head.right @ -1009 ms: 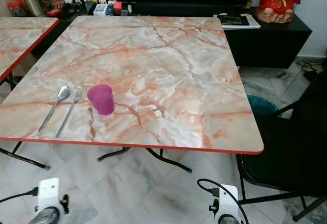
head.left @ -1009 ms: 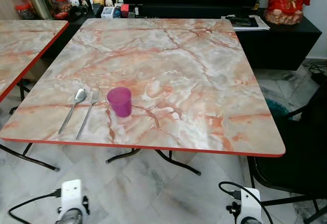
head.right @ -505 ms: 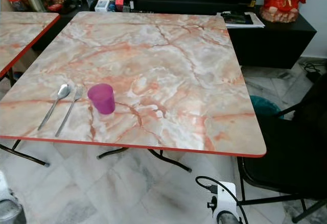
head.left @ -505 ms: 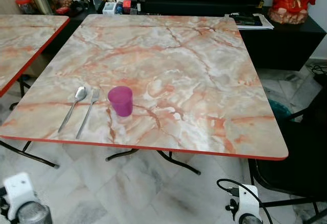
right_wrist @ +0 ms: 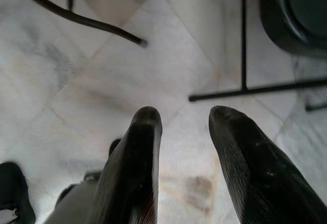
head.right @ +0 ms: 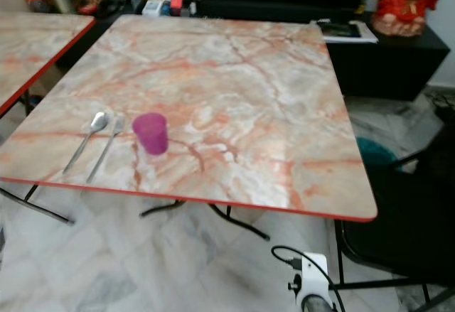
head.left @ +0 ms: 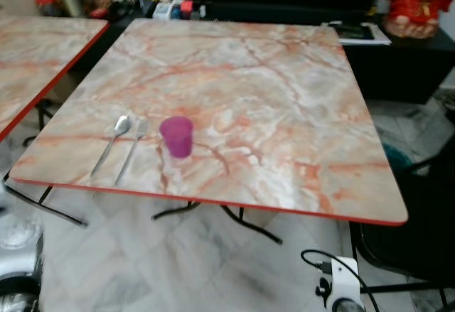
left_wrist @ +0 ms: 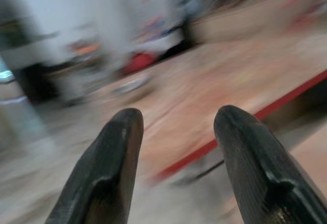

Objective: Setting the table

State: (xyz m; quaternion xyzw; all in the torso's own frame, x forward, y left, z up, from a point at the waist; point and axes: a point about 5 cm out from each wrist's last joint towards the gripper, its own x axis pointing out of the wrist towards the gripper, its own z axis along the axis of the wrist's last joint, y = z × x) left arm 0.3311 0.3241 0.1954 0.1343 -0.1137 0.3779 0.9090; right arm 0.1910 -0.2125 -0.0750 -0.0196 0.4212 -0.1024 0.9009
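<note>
Both empty grippers, left gripper [left_wrist: 173, 147] and right gripper [right_wrist: 186, 147], fingers apart, risk tipping the cup [head.left: 176, 136] beside the fork [head.left: 131, 151] if a reach swings wide.

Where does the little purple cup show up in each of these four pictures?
Left eye view: purple cup on the marble table, near its front-left, right of the fork.
Right eye view: same spot, beside the fork.
Left wrist view: too blurred to tell.
Right wrist view: not in it.
Shared landmark: the table's red edge.
</note>
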